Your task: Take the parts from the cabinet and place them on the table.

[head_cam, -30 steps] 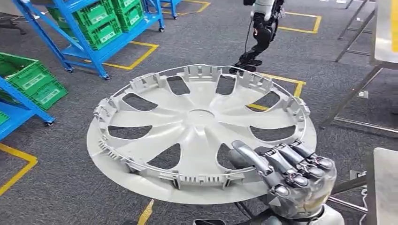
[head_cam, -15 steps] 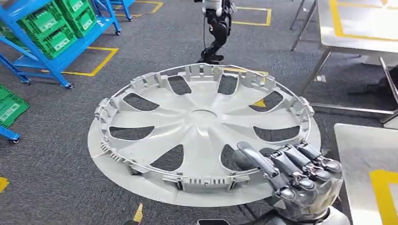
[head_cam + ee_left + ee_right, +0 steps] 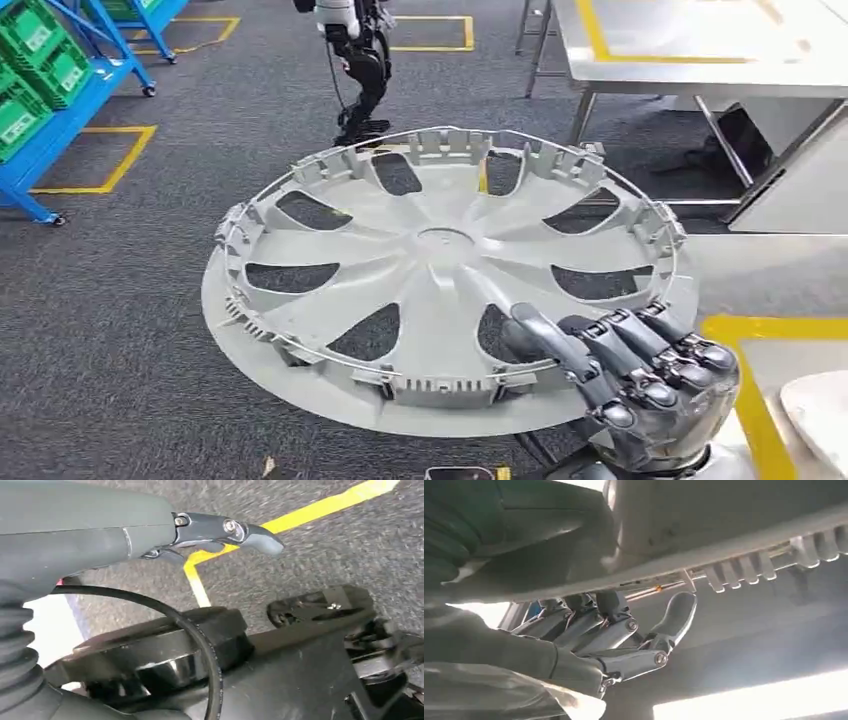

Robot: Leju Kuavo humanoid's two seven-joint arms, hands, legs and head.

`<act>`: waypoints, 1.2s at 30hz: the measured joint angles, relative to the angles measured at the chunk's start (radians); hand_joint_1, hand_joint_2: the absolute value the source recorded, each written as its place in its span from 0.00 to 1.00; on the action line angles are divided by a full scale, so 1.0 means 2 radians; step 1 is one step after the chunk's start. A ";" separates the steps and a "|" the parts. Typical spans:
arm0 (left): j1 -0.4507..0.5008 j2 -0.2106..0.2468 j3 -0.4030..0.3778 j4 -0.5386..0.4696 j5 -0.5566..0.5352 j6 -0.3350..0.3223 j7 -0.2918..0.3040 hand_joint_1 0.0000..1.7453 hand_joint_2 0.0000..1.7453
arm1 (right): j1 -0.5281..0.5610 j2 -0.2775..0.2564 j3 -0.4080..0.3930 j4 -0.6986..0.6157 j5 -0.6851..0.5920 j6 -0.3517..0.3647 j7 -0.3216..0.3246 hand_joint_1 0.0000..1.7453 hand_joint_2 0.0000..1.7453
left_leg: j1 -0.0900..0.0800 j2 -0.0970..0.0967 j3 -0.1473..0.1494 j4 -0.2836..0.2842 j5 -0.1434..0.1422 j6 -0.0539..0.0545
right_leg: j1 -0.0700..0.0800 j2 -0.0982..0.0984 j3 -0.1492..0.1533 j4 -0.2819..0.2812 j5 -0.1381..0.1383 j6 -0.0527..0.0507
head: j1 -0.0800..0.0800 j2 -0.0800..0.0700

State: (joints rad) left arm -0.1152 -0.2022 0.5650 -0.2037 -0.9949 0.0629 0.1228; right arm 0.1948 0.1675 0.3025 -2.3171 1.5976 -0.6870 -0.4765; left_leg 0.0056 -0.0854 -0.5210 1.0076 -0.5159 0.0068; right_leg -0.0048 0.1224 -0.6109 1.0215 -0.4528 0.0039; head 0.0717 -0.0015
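Observation:
A large light-grey wheel cover [image 3: 440, 260] with spoke-shaped cut-outs and clips round its rim hangs roughly flat in front of me, inner side up. My right hand [image 3: 640, 390] grips its near right rim, fingers over the top edge. In the right wrist view the fingers [image 3: 614, 640] curl up against the cover's ribbed rim [image 3: 724, 520]. My left hand [image 3: 150, 530] hangs over grey carpet and a yellow floor line, one finger stretched out, holding nothing.
A steel table [image 3: 700, 50] stands at the back right. A nearer grey table [image 3: 790, 270] with yellow tape is at my right, a white part [image 3: 820, 410] on its near end. Blue racks with green crates [image 3: 40, 70] stand far left. Another robot's legs [image 3: 360, 70] are ahead.
The whole view has swung to the right: racks slid off to the left and the tables came in at the right. The wheel cover stays in my right hand's grip.

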 joint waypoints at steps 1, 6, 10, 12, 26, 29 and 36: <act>0.000 0.000 0.000 0.000 0.000 0.000 0.000 0.00 1.00 | 0.001 0.000 -0.001 0.000 0.000 0.000 0.000 1.00 1.00 | -0.001 0.003 -0.002 0.001 0.001 0.001 | -0.003 0.005 -0.003 -0.001 0.002 0.004 | 0.001 0.000; 0.001 -0.003 0.000 0.000 -0.001 0.001 0.000 0.00 1.00 | 0.000 0.001 -0.003 -0.002 0.000 0.000 -0.002 1.00 1.00 | 0.001 0.040 0.003 -0.015 0.011 0.009 | 0.001 -0.048 -0.046 0.075 -0.043 0.015 | 0.005 0.000; 0.002 -0.003 0.000 0.000 -0.004 0.001 0.003 0.00 1.00 | 0.000 0.001 -0.005 -0.002 0.000 0.000 -0.005 1.00 1.00 | 0.000 0.072 0.003 -0.015 0.009 0.008 | -0.005 -0.060 -0.066 0.127 -0.053 0.022 | 0.004 0.000; 0.002 -0.003 0.000 0.000 -0.005 0.001 0.006 0.00 1.00 | 0.000 0.001 -0.005 -0.002 0.000 0.000 -0.006 1.00 1.00 | 0.001 0.084 0.005 -0.013 0.005 0.004 | -0.007 -0.075 -0.015 0.040 -0.014 0.023 | 0.005 0.000; -0.010 -0.002 0.002 0.000 0.002 -0.006 0.071 0.00 1.00 | -0.003 0.001 -0.004 -0.002 -0.001 0.000 -0.006 1.00 1.00 | 0.001 0.044 -0.044 0.114 -0.039 -0.009 | 0.002 -0.029 0.014 -0.003 -0.011 -0.006 | 0.002 0.000; -0.005 0.001 0.002 0.000 0.001 -0.005 0.072 0.00 1.00 | -0.004 0.001 -0.004 -0.002 -0.001 0.000 -0.006 1.00 1.00 | 0.001 -0.006 -0.006 0.019 0.006 -0.001 | 0.002 -0.010 0.015 -0.002 -0.011 -0.004 | 0.003 0.000; -0.006 0.002 0.002 0.000 0.005 -0.023 0.095 0.00 1.00 | -0.008 -0.001 -0.002 0.000 -0.001 0.000 0.001 1.00 1.00 | 0.001 0.034 0.003 -0.015 0.008 0.009 | 0.001 -0.047 -0.027 0.051 -0.039 0.013 | 0.005 0.000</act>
State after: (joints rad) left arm -0.1271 -0.1984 0.5699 -0.2041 -0.9857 0.0179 0.3132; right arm 0.1795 0.1659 0.2979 -2.3178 1.5965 -0.6870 -0.4753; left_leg 0.0078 -0.0179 -0.5148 0.9783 -0.4998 0.0250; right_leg -0.0029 0.0294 -0.6658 1.1228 -0.5311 0.0305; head 0.0824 -0.0015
